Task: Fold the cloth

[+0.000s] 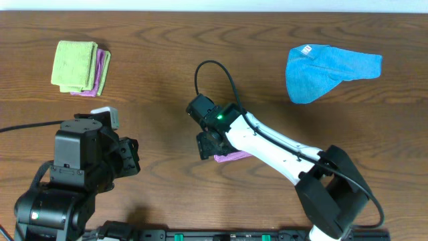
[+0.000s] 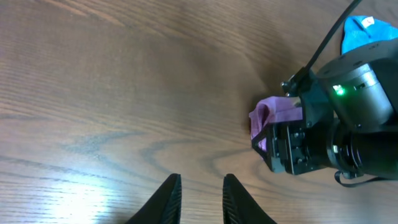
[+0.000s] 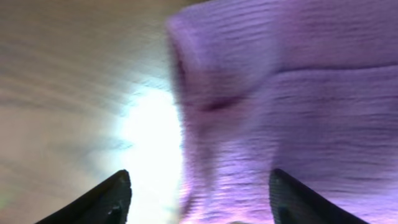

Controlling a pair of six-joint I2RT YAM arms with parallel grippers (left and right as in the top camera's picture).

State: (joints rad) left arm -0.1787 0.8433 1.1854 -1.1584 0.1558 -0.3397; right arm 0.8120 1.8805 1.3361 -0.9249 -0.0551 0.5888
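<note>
A small purple cloth point(image 1: 231, 158) lies bunched on the wooden table, mostly hidden under my right arm in the overhead view. My right gripper point(image 1: 208, 144) is right over its left edge. In the right wrist view the cloth point(image 3: 280, 93) fills the right part of the frame, and the right gripper's point(image 3: 199, 180) fingers are spread wide with nothing pinched. The left wrist view shows the cloth point(image 2: 273, 112) against the right gripper point(image 2: 292, 146). My left gripper point(image 2: 202, 180) is open and empty over bare wood, well left of the cloth point(image 1: 130, 157).
A blue cloth point(image 1: 328, 70) lies loosely spread at the back right, and it also shows in the left wrist view point(image 2: 364, 31). A folded stack of green and pink cloths point(image 1: 80, 67) sits at the back left. A black cable point(image 1: 214, 73) loops above the right wrist.
</note>
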